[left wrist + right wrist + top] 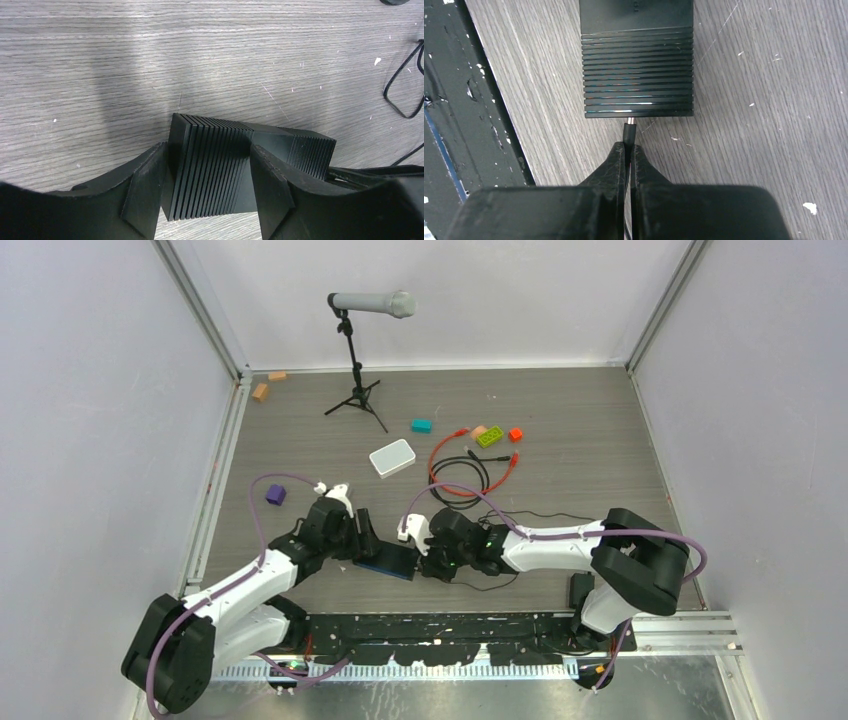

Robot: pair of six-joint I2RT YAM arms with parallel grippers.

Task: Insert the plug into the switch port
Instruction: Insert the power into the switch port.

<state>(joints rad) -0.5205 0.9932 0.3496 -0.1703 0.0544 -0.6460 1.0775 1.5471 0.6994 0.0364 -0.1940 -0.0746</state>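
The flat black switch box (397,561) lies between the arms, its blue edge (383,570) facing the near side; the ports there are too small to make out. My left gripper (362,540) is closing on the box's ribbed end (215,165), one finger on each side. My right gripper (425,558) is shut on a black round connector (629,132) with a thin black cable, and the connector's metal tip meets the box's ribbed side (639,75). The thin red cable (440,455) lies further back, its plug ends (514,457) loose on the table and apart from both grippers.
A white rounded box (392,458) sits beyond the switch. A black cable coil (462,485) lies beside the red cable. A microphone stand (356,370) is at the back. Teal (421,425), green (489,436), red (515,434) and purple (275,494) blocks are scattered.
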